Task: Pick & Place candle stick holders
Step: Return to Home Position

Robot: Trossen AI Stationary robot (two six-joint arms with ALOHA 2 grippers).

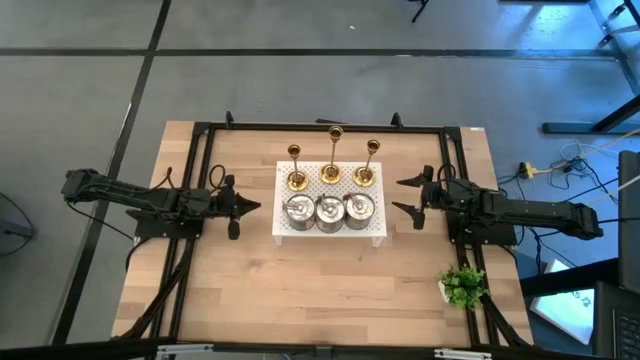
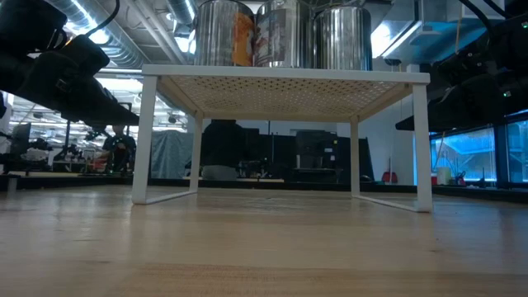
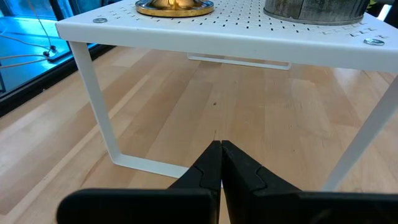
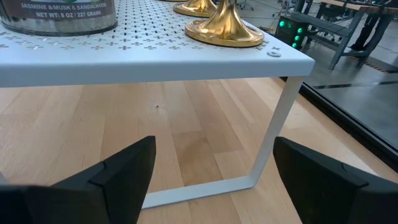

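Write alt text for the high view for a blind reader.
A white perforated stand in the middle of a wooden table carries a row of three gold candlesticks and a row of three silver holders. The left hand, shut, and the right hand, open, flank it. A green plant sits by the right arm.

In the low view the three silver holders (image 2: 280, 33) come close to the top edge, but nearly their whole walls show, and they hide whatever stands behind them on the white stand (image 2: 285, 78). The left wrist view cuts a gold candlestick (image 3: 174, 7) down to its base. The right wrist view crops a printed label (image 4: 59, 7) at its top line.
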